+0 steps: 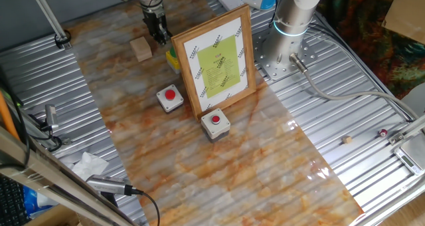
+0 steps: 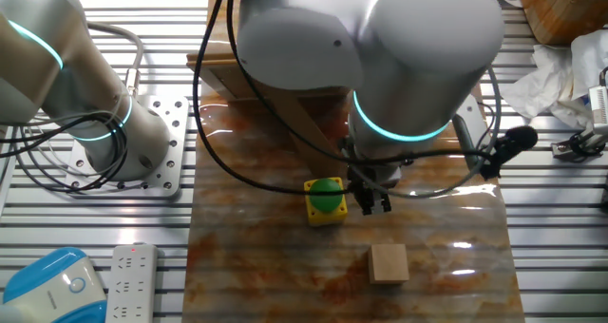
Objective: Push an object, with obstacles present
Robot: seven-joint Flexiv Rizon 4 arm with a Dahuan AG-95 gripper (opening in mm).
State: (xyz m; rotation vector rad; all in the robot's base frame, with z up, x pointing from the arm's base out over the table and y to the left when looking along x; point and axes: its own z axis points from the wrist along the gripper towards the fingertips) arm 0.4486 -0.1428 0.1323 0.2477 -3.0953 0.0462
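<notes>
Pincer shut, holding nothing, raised well above cube height, off to its side, w/ yellow box near; off-centre shove could spin cube toward frame.

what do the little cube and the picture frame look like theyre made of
Cube: apparently bare wood, light tan and matte, with no markings visible. Picture frame: seemingly wood with a warmer orange-brown, slightly glossy finish; it surrounds a white sheet with a yellow-green panel, probably paper.
</notes>
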